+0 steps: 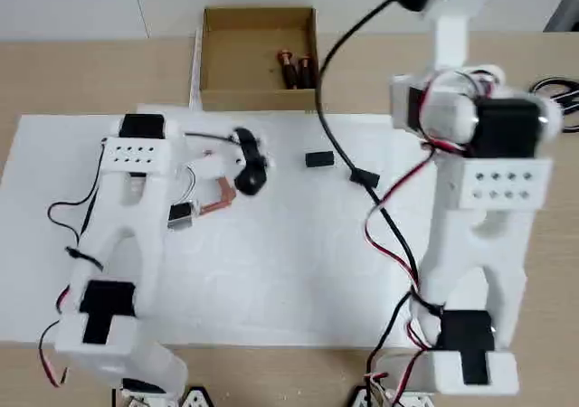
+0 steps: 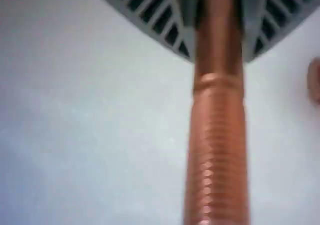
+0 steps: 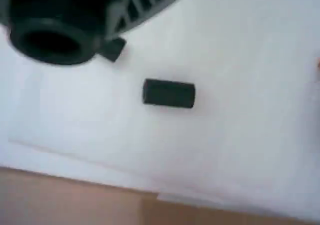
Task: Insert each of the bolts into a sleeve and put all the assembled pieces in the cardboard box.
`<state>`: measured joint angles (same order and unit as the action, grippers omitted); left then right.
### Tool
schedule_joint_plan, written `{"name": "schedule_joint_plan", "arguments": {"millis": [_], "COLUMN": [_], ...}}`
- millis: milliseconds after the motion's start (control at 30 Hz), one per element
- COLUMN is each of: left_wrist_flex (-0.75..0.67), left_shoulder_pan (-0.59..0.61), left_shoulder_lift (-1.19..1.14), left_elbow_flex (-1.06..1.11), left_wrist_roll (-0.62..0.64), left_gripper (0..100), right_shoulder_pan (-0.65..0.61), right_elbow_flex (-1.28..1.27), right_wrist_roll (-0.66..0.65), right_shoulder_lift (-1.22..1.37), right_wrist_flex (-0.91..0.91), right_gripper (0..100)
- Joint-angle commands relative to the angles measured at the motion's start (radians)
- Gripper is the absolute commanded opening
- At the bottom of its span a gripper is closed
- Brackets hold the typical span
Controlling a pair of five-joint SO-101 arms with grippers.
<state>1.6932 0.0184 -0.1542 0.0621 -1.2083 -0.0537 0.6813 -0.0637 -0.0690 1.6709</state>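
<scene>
Copper threaded bolt [image 2: 218, 135] runs from frame top to bottom, clamped between left fingers [image 2: 150, 10]; right fingers [image 3: 145, 2] grip a black sleeve [image 3: 50, 32].

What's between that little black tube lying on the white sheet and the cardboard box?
In the high view, just bare white sheet, with a black cable hanging across it, between the black tube and the cardboard box.
</scene>
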Motion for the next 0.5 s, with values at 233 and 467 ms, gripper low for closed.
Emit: {"name": "schedule_joint_plan", "arguments": {"millis": [233,467], "left_wrist_flex": [-0.161,-0.183], "left_shoulder_pan": [-0.08,-0.114], "left_shoulder_lift": [-0.112,-0.181], "left_elbow_flex": [-0.005,-0.094], "left_wrist_roll": [-0.273,-0.269], "left_gripper": [1,1], "right_shoulder_pan": [0.019,0.019], "right_elbow_flex": [0.002,0.002], "right_wrist_roll": [-0.015,-0.015], "right_shoulder_lift": [-0.074,-0.073], "right_wrist_flex": [0.005,0.005], "right_gripper": [0.4,0.4]}}
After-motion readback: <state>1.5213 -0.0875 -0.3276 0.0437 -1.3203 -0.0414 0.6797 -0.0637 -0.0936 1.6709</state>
